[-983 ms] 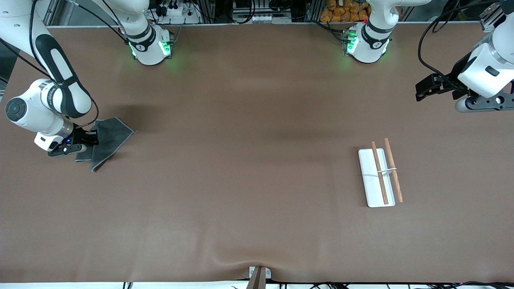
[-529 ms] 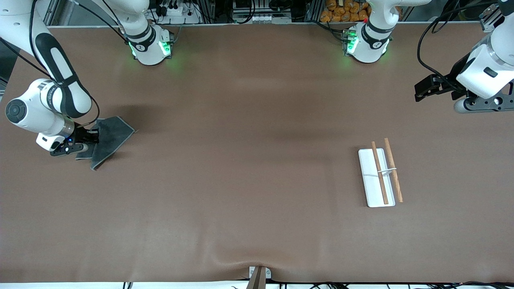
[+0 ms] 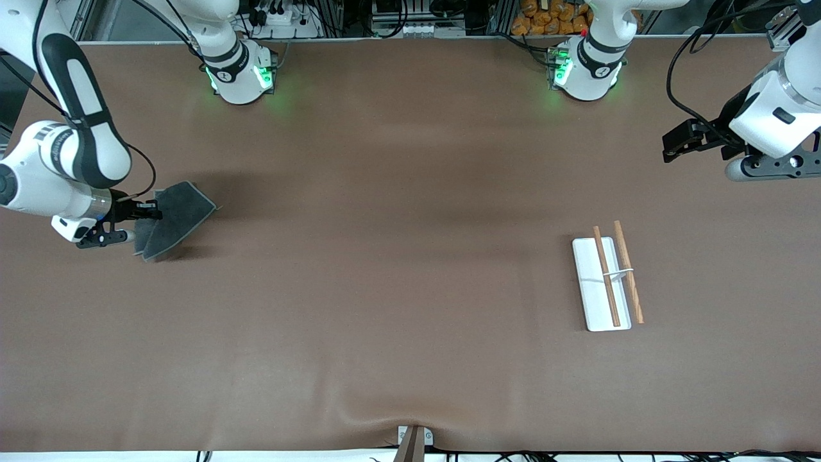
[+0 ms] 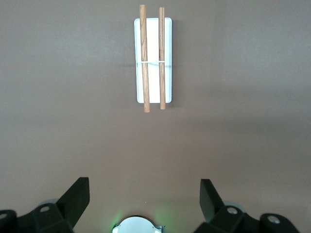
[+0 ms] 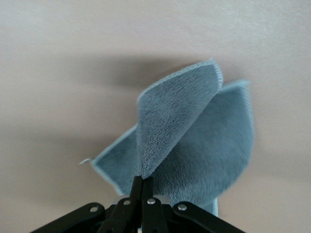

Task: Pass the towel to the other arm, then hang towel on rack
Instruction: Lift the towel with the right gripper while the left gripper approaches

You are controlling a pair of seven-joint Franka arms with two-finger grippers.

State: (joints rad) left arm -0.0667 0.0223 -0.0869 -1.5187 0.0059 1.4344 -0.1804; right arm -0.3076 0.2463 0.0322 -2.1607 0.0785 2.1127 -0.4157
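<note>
The dark grey towel point(image 3: 173, 215) hangs folded from my right gripper point(image 3: 152, 211), lifted off the table at the right arm's end. In the right wrist view the gripper point(image 5: 142, 182) is shut on an edge of the towel point(image 5: 194, 141), which fans out from the fingers. The rack point(image 3: 606, 277), a white base with two wooden rods, lies on the table toward the left arm's end. It also shows in the left wrist view point(image 4: 153, 58). My left gripper point(image 3: 673, 146) is open and empty, raised above the table's end by the rack; it waits.
A brown mat point(image 3: 397, 269) covers the table. The two arm bases point(image 3: 240, 74) point(image 3: 584, 70) stand along the edge farthest from the front camera. A small metal bracket point(image 3: 414, 439) sits at the nearest edge.
My right gripper has lifted the towel off the table and pulled it slightly toward the table's middle; the towel's low corner has risen. The left arm has hardly moved.
</note>
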